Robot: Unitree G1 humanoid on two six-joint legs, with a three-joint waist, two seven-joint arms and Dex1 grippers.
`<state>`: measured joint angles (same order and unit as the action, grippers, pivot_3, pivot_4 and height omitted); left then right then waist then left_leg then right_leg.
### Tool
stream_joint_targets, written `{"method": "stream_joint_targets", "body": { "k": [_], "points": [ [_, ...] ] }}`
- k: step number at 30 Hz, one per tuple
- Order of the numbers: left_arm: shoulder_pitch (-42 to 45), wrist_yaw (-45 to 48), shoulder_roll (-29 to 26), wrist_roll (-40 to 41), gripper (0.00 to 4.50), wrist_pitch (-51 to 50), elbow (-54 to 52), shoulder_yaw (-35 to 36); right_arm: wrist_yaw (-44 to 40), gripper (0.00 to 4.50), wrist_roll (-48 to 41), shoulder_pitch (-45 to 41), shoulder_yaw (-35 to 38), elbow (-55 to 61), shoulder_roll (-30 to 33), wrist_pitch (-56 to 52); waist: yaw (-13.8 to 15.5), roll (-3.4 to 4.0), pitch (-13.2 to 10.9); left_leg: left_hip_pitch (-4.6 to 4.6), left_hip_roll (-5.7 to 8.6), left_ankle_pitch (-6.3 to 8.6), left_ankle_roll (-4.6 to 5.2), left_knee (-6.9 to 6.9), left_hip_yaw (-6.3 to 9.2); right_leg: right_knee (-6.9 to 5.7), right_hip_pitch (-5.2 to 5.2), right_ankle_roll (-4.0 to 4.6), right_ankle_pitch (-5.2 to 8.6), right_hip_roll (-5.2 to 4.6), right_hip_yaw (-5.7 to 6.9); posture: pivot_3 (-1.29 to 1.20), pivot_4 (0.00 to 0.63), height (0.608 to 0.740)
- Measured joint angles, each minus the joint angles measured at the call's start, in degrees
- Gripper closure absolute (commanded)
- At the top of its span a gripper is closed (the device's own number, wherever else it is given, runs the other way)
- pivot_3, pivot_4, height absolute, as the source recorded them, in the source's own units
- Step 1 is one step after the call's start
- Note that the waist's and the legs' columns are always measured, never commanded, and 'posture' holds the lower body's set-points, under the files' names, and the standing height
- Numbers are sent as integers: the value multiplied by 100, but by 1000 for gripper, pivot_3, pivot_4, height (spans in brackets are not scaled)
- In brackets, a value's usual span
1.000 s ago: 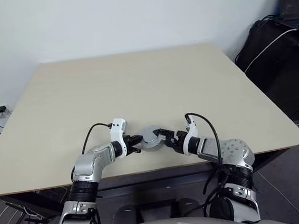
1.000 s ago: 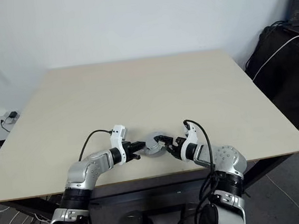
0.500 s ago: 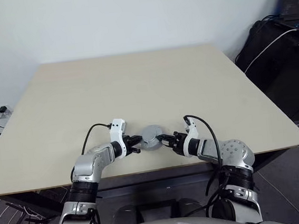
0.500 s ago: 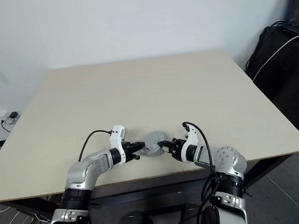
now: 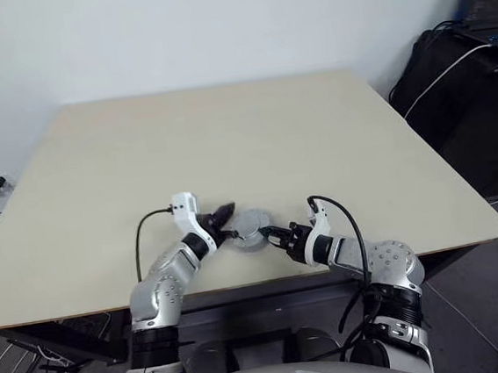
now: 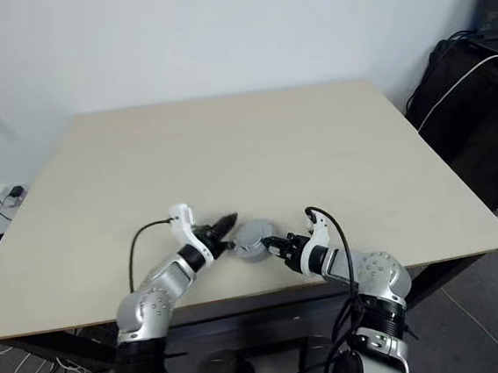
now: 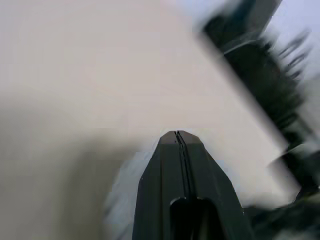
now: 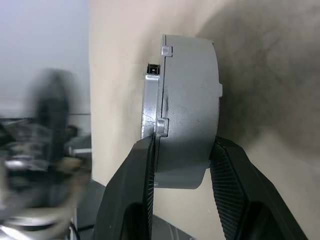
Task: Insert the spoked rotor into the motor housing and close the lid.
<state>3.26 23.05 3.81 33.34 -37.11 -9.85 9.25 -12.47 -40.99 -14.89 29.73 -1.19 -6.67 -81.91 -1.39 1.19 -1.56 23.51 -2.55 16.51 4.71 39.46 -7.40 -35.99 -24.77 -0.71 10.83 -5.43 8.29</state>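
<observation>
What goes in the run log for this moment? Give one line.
lid: seated on motor housing | right gripper: fingers clamp closed assembly | left gripper: shut, empty, beside it | table

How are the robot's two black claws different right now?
The left gripper has its two fingers pressed flat together and holds nothing, while the right gripper has its fingers spread and clamped around the grey motor housing. The left gripper is lifted off the table beside the housing; the right gripper sits low at the table, on the housing's other side. Both have two black fingers.
</observation>
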Motion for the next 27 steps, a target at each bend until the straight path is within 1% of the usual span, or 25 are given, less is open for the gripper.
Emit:
{"method": "stream_joint_targets", "body": {
  "k": [2,4,7,8,11,14,18,19,23,27],
  "points": [
    [-409,-95,37,413,4500,-59,-215,249,37,3246,-60,10,62,0,-7,4,-3,1,-2,0,0,-5,8,-2,5,0,0,-1,1,7,10,0,0,740],
    [-903,-195,29,756,4500,-163,-396,290,63,3246,-119,18,135,1,-16,13,4,-2,-8,4,3,-5,10,-1,6,2,0,-2,1,6,14,0,0,740],
    [-1423,-305,-4,1325,3905,-371,-563,316,83,3246,-306,20,225,6,-34,34,14,-10,-27,6,6,1,8,7,5,5,1,1,3,0,15,0,0,740],
    [-1548,-348,-11,1568,3621,-405,-632,317,83,3246,-383,20,228,12,-35,52,11,-11,-31,5,6,4,5,9,5,5,1,0,2,-2,14,0,0,740],
    [-1915,-503,-16,2259,2573,-466,-703,296,86,3246,-586,9,231,25,-37,137,-2,-8,-36,2,6,13,-7,10,5,7,-2,0,2,-6,14,0,0,740],
    [-2467,-730,75,2864,1561,-449,-681,88,147,3246,-766,-37,239,74,-42,206,-14,-9,-51,8,6,15,-4,8,5,7,-2,1,3,-4,12,0,0,740],
    [-2542,-924,88,3400,248,-200,-639,-35,226,3246,-977,-174,222,83,-84,263,1,-8,-64,9,5,12,-9,8,7,4,-31,3,3,-2,15,0,0,740],
    [-2542,-927,87,3527,10,-140,-630,-87,243,3246,-1043,-203,215,109,-99,264,1,-7,-65,10,5,12,-9,8,6,4,-33,3,3,-2,15,0,0,740],
    [-2530,-864,77,3995,0,38,-559,-195,285,3246,-1280,-233,174,211,-109,227,0,-7,-65,24,6,11,-6,8,0,4,-40,2,2,1,10,0,0,740],
    [-2471,-787,51,4322,0,145,-413,-422,308,3246,-1536,-211,23,385,-105,-30,-3,-7,-64,29,6,-3,17,8,-7,2,-26,1,1,6,4,0,0,740]
  ]
}}
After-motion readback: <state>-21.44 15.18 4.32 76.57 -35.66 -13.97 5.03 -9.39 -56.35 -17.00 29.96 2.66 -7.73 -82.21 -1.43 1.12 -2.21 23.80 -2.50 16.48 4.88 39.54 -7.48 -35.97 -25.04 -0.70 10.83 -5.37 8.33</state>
